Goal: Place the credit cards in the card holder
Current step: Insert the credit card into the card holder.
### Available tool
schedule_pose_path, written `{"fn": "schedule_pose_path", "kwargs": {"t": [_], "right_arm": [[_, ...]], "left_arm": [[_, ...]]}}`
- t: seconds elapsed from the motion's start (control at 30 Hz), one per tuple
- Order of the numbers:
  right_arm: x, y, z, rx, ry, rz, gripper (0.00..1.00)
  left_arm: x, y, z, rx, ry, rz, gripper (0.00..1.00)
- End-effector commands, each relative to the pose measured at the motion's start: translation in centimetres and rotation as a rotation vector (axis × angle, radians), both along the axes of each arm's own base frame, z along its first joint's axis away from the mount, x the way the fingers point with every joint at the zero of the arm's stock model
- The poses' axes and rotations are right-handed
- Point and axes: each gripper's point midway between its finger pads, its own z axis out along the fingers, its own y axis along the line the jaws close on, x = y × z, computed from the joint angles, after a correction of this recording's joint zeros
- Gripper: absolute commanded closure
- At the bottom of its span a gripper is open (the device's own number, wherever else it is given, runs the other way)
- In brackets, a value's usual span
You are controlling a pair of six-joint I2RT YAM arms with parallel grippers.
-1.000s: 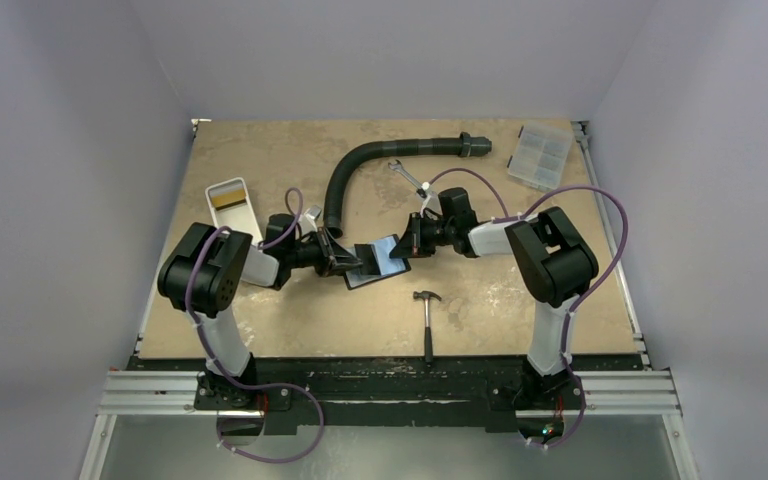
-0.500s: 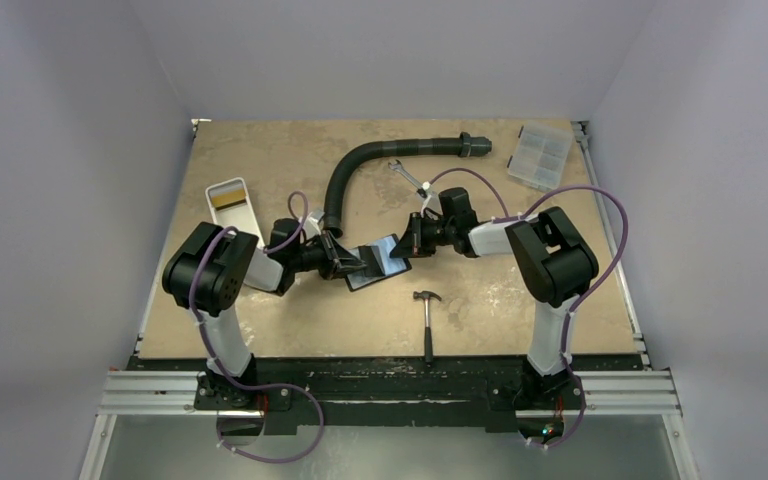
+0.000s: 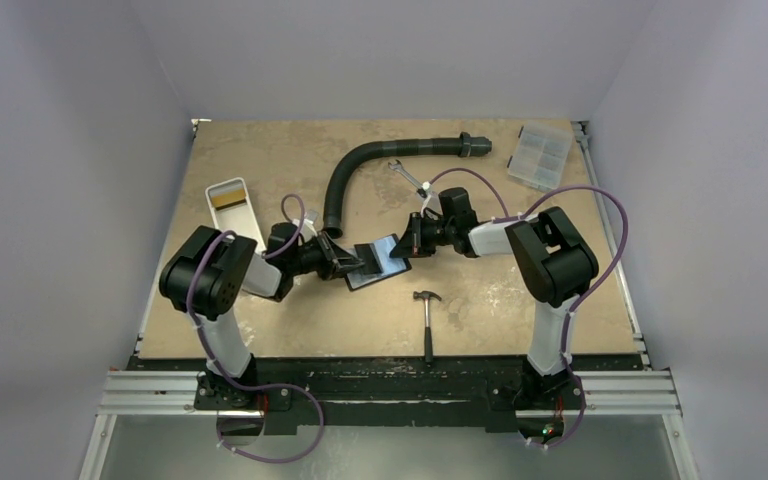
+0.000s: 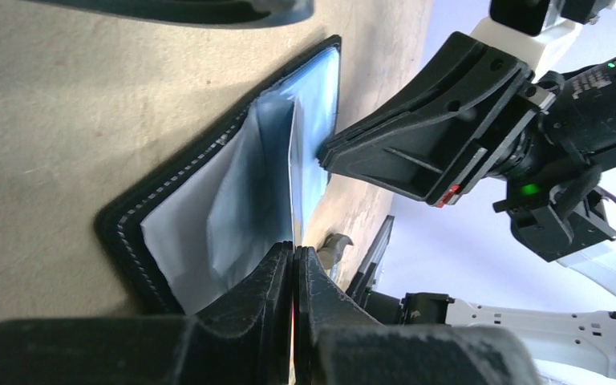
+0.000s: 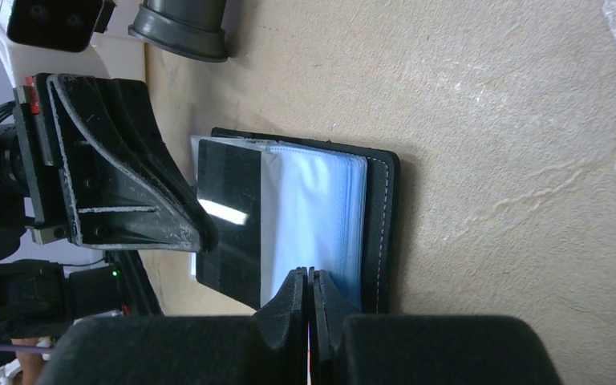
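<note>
Lying open on the table [image 5: 489, 120], the card holder [image 5: 381, 233] is met at its pocket edges by the left gripper [image 4: 294, 252] and right gripper [image 5: 310, 276], fingers pressed together on each; a credit card [image 5: 228, 216] is laid against the pockets.

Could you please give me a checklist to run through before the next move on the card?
1. The card holder lies open on the table: ok.
2. The right gripper is shut on the card holder's edge: ok.
3. The left gripper is shut on the credit card: ok.
4. The credit card is fully inside a pocket: not ok, much sticks out.
5. Which pocket it enters: cannot tell.
</note>
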Motion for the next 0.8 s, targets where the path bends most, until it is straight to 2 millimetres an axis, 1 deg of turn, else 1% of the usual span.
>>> {"fn": "schedule_pose_path", "kwargs": {"t": [0.0,0.13,0.33,0.47,0.63,0.67,0.77], "right_arm": [[0.7,-0.1,-0.6,-0.023,-0.017,-0.016,1.00],[0.6,-0.1,-0.7,-0.023,-0.015,-0.016,1.00],[0.6,-0.1,-0.6,-0.020,-0.015,-0.016,1.00],[0.6,-0.1,-0.6,-0.017,-0.015,-0.016,1.00],[0.5,-0.1,-0.5,-0.015,-0.018,-0.013,1.00],[0.5,-0.1,-0.4,-0.014,-0.017,-0.015,1.00],[0.6,0.0,-0.4,-0.008,-0.018,-0.019,1.00]], "left_arm": [[1.0,-0.9,1.9,-0.077,-0.085,0.026,1.00],[0.3,-1.9,1.8,-0.116,-0.075,0.015,1.00],[-0.4,-2.4,1.9,-0.131,-0.092,0.018,1.00],[-0.6,-2.8,0.6,-0.058,-0.092,-0.008,1.00],[-0.8,-2.1,-0.2,0.028,-0.083,0.014,0.99],[-0.8,-1.9,-0.2,0.036,-0.080,0.025,0.99],[-0.3,-1.3,0.7,0.023,-0.090,0.093,1.00]]}}
